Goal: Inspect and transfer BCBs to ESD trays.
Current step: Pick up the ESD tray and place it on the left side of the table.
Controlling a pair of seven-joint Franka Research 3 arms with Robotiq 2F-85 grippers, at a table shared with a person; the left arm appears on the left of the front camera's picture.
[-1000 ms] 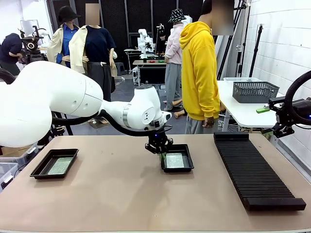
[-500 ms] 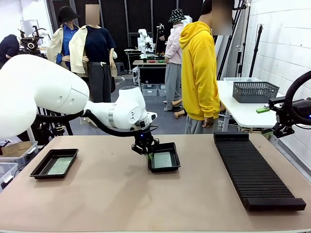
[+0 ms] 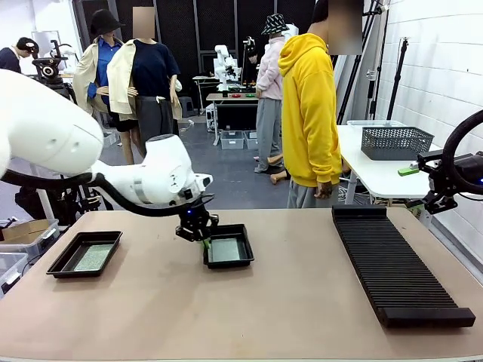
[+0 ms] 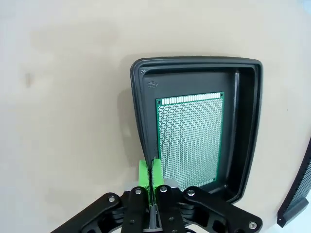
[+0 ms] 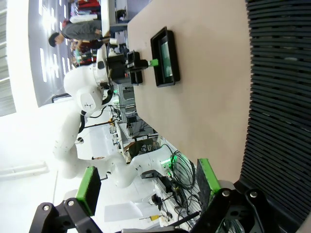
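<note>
The left gripper (image 3: 198,234) pinched the rim of a shallow shiny black plastic tray (image 3: 229,247) holding a flat green circuit board (image 4: 190,137). Bare table (image 3: 249,317) lay all around. The right gripper (image 5: 146,182) stood spread wide, holding nothing. Another black tray (image 3: 84,253) sat far left, its green board (image 3: 93,257) hard to make out.

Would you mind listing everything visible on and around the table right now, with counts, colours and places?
ESD trays: two, glossy black; one at the table's left, one near the middle, its rim pinched by the left gripper.
BCBs: two, green; one lying in each tray, left and middle.
Slotted rack: one, black, ribbed; table's right side.
Mesh basket: one, grey; on the white side table at far right.
Table: one, tan.
Figures: several, one in a yellow hoodie; standing at the far side.
Left gripper: black with green pads, shut on the middle tray's rim.
Right gripper: black with green pads, open, above the rack's end.
</note>
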